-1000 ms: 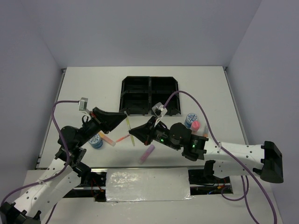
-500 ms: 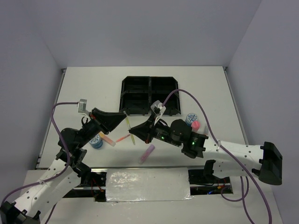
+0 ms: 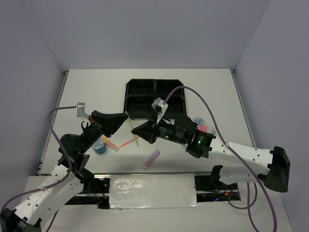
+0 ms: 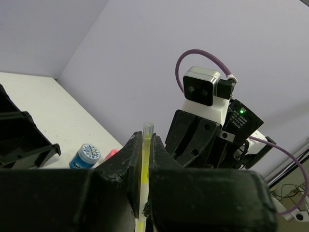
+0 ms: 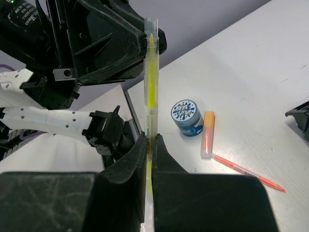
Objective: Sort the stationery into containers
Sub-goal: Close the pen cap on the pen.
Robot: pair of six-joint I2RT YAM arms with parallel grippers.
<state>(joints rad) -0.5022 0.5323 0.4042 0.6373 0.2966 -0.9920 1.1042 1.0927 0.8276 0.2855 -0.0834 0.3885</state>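
A thin yellow pen (image 3: pixel 133 131) is held off the table between both grippers. My left gripper (image 3: pixel 126 117) is shut on its far end, and in the left wrist view (image 4: pixel 144 137) the pen (image 4: pixel 145 159) runs up between the jaws. My right gripper (image 3: pixel 135 132) is shut on its near part, and in the right wrist view (image 5: pixel 150 140) the pen (image 5: pixel 150 87) stands upright in it. The black four-compartment tray (image 3: pixel 155 99) lies just beyond. A blue lidded jar, an orange marker (image 3: pixel 110 143), a pink pen (image 3: pixel 128 143) and a purple marker (image 3: pixel 152 158) lie on the table.
A second blue lidded jar and a pink-capped bottle (image 3: pixel 202 128) stand beyond my right arm. The right wrist view shows the left blue lidded jar, the orange marker (image 5: pixel 207 134) and the pink pen (image 5: pixel 246 171) below the held pen.
Both grippers have moved a little up and towards the tray, with the yellow pen still held between them. The items on the table have not moved.
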